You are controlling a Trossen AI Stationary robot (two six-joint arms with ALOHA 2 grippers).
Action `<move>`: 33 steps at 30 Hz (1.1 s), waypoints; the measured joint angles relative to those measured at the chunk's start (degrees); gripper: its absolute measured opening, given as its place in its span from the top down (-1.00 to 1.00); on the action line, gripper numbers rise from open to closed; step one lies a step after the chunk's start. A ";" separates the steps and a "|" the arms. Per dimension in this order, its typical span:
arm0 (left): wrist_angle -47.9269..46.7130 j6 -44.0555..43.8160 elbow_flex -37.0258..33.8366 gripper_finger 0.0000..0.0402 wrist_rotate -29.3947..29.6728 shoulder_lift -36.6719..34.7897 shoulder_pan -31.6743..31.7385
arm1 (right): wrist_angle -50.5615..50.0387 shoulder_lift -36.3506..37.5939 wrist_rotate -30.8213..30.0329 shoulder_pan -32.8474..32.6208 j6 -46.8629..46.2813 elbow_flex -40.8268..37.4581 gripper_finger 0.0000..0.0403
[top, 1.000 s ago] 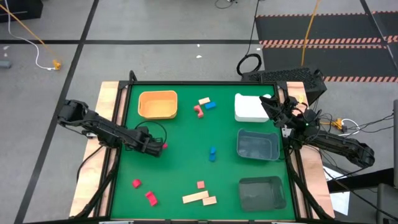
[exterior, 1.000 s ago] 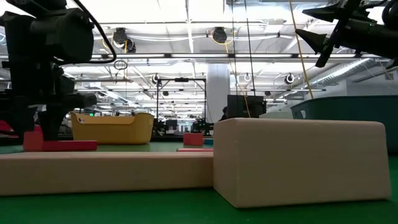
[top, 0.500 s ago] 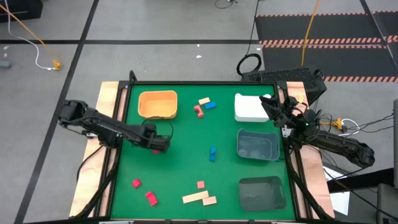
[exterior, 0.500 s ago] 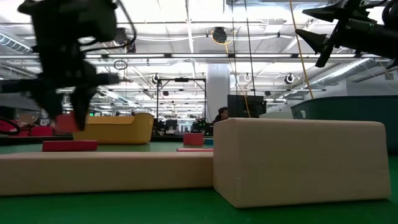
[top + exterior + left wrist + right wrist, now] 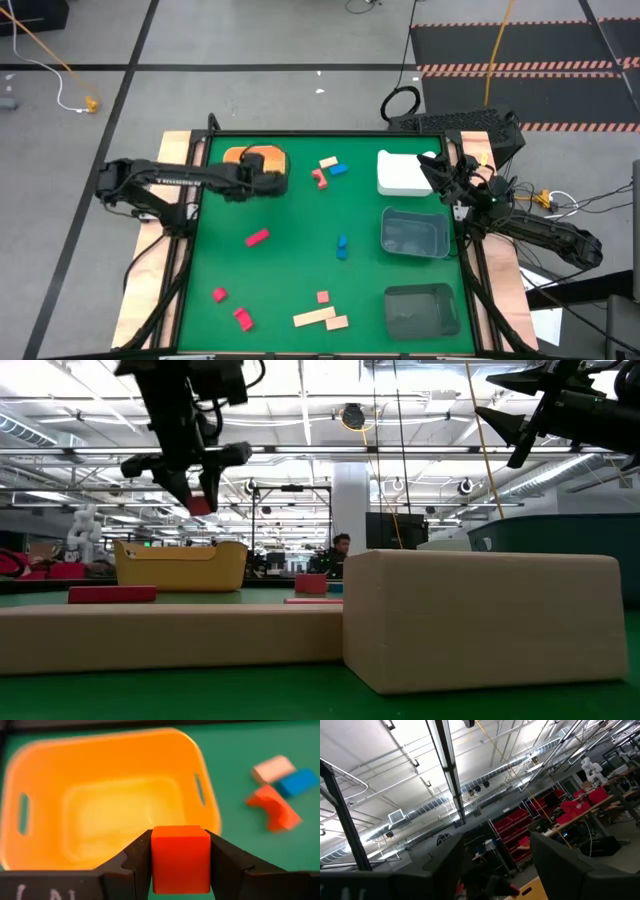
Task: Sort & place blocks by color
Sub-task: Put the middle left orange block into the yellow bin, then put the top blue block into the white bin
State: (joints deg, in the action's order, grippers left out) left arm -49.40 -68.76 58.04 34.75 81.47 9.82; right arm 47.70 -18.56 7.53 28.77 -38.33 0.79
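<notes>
My left gripper (image 5: pixel 270 180) hangs over the near right part of the orange tray (image 5: pixel 248 155), shut on a red cube (image 5: pixel 180 857). In the low view the cube (image 5: pixel 203 503) sits high above that tray (image 5: pixel 180 565). A red bar (image 5: pixel 257 237) lies flat on the green mat nearer the front. More blocks lie loose: tan (image 5: pixel 328 161), blue (image 5: pixel 339 169) and a red arch (image 5: pixel 320 178) beside the tray, and another blue one (image 5: pixel 342 245) mid-table. My right gripper (image 5: pixel 432 170) is raised by the white tray (image 5: pixel 403 172), open and pointing up, nothing between its fingers (image 5: pixel 550 862). My left gripper pinches the red cube by two opposite side faces (image 5: pixel 156 860), one finger on each. The fingers slant down from the table's left side. The cube is lifted clear and hangs in the air over the orange tray's near rim (image 5: pixel 165 827).
Near the front edge lie two red blocks (image 5: pixel 219 294) (image 5: pixel 242 318), a small pink one (image 5: pixel 323 297) and two tan bars (image 5: pixel 315 317) (image 5: pixel 337 322). A blue-grey tray (image 5: pixel 414 233) and a dark grey tray (image 5: pixel 422 308) stand along the right side.
My left gripper has risen from the mat with the red cube and swung toward the far edge, ending over the orange tray, turning at the wrist as it went. The cube is lifted clear. The red bar that lay beside it has stayed on the mat.
</notes>
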 joint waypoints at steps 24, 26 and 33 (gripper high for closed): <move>12.44 19.02 -7.50 0.35 -10.47 0.00 19.18 | 0.00 0.01 0.00 0.01 0.00 0.00 -0.10; 13.77 19.33 -7.35 0.41 -12.15 0.00 19.13 | 0.00 0.01 0.00 0.01 0.00 0.00 -0.10; 21.60 24.19 -7.04 0.49 -23.93 -0.01 17.86 | 0.80 0.02 -3.36 0.01 -0.03 0.01 -0.10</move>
State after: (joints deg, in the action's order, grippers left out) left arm -27.81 -44.57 51.00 10.82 81.46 27.68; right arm 48.50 -18.54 4.17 28.78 -38.36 0.80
